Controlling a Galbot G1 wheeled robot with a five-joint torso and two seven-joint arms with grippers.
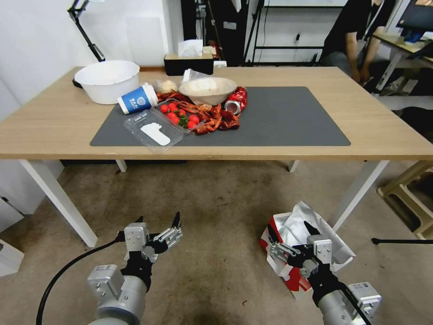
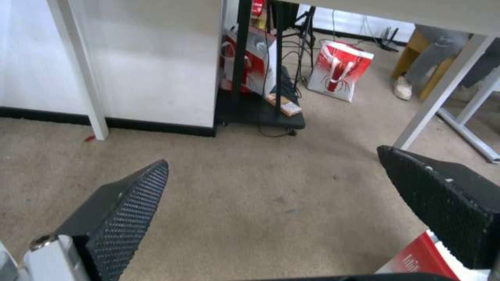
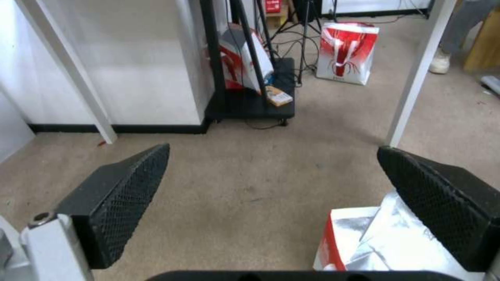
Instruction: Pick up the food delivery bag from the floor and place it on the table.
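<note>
**Bag on the floor, both grippers spread**

The food delivery bag point(image 1: 295, 243) stood on the carpet beside the table point(image 1: 343, 97) leg, foil lining agape. The right gripper point(image 1: 291, 232) hovered above it, fingers apart; the left gripper point(image 1: 158, 221) hung likewise (holding nothing). The right wrist view showed the bag's foil point(image 3: 396, 242); the left wrist view caught a red corner point(image 2: 416, 261).

Red-and-white, foil-lined food delivery bag point(image 1: 300, 243); dark grey mat point(image 1: 279, 117).

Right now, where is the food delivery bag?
In the head view, the food delivery bag sits on the floor at the right, beside the table's white leg, just behind the open right gripper.
</note>
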